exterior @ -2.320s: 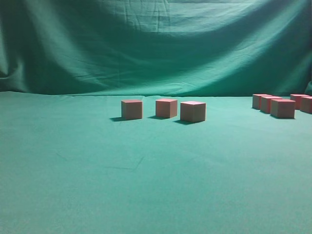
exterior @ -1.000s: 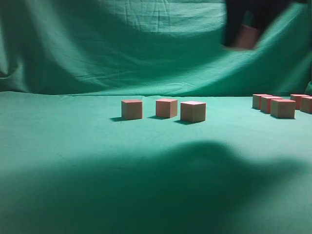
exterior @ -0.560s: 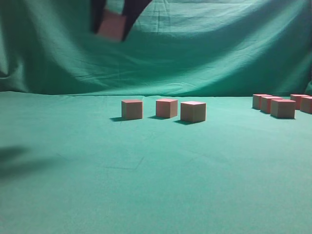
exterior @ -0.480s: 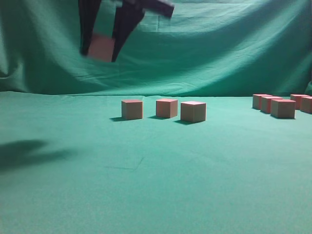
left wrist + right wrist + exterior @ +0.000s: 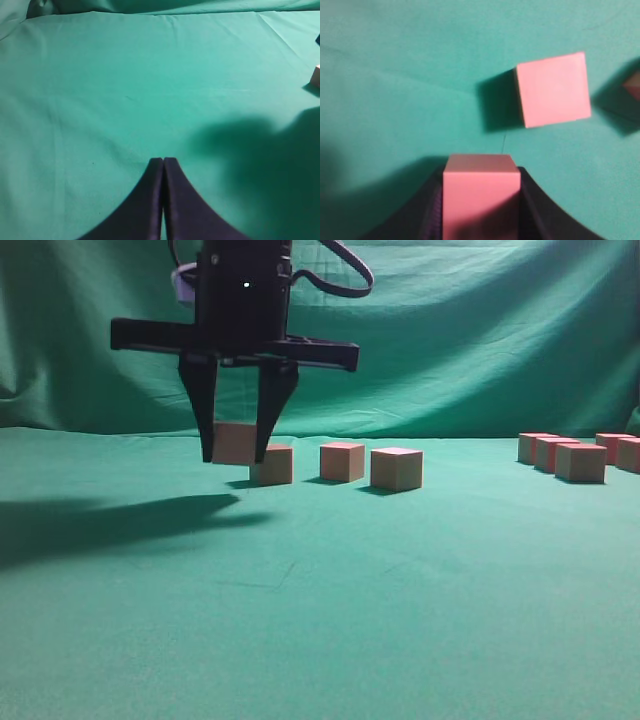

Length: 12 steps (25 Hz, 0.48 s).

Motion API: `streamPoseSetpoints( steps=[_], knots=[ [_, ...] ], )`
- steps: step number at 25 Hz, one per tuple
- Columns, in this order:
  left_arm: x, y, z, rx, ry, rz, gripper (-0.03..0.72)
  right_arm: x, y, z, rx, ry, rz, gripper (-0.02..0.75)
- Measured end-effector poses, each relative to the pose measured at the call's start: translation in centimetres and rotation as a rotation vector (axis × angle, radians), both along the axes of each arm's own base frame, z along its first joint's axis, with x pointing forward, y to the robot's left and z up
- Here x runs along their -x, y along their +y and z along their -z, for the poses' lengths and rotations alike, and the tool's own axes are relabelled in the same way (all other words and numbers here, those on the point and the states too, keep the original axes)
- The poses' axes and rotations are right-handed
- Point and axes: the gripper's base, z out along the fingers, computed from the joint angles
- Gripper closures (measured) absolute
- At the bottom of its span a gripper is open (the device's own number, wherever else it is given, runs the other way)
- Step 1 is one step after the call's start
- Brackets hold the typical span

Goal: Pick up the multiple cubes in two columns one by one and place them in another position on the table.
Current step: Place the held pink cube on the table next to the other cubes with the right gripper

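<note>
Your left gripper sits closed over bare table. Your right gripper clamps one cube just above the cloth, left of three placed cubes; remaining cubes far right.

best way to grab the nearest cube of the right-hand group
Take the front cube by its left and right side faces, coming straight down from above. Its flat top is clear and it sits square on the table; neighbours crowd behind it, so keep the gripper fingers off the back face.
</note>
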Motion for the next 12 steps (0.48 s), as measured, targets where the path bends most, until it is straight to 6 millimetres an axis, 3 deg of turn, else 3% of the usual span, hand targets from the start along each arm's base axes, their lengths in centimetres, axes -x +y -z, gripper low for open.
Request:
streamPoseSetpoints(
  steps=[12],
  knots=[
    [0.0,0.0,0.0,0.000,0.000,0.000,0.688,-0.5,0.3,1.5,0.004,-0.009,0.033,0.477]
  ],
)
